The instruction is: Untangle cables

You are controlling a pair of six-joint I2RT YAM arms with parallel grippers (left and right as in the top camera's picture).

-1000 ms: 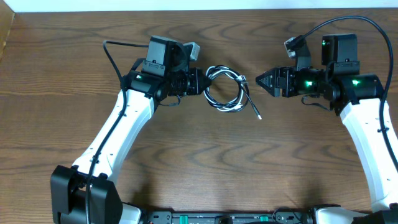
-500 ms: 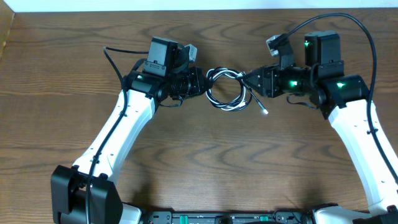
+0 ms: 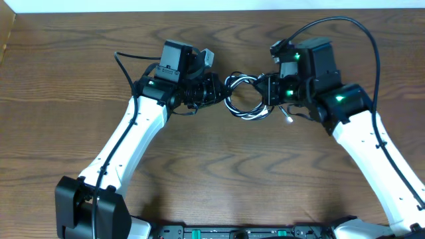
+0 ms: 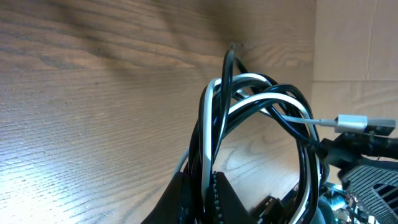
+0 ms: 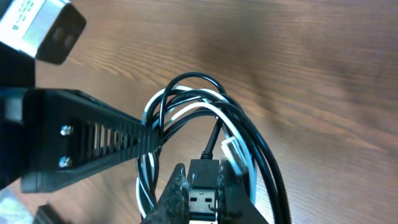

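Note:
The cables (image 3: 244,99) are a small coil of black and white cords between my two grippers at the table's middle back. My left gripper (image 3: 218,91) is shut on the coil's left side; in the left wrist view its jaws (image 4: 202,182) pinch black and white strands of the cables (image 4: 261,99). My right gripper (image 3: 265,90) is at the coil's right side. In the right wrist view it (image 5: 202,177) is shut on a black USB plug (image 5: 203,180), with the cables (image 5: 245,134) looped just beyond. A silver plug (image 4: 352,123) sticks out of the coil to the right.
Bare brown wooden tabletop (image 3: 219,172) lies all around. One loose cable end (image 3: 287,121) hangs below the right gripper. The left gripper's finger (image 5: 93,134) crosses the left of the right wrist view. Thick black arm wires (image 3: 332,26) arc above the right arm.
My right arm has moved left to the coil, and its jaws have gone from open to shut on the black USB plug. The left gripper has kept its grip and barely moved.

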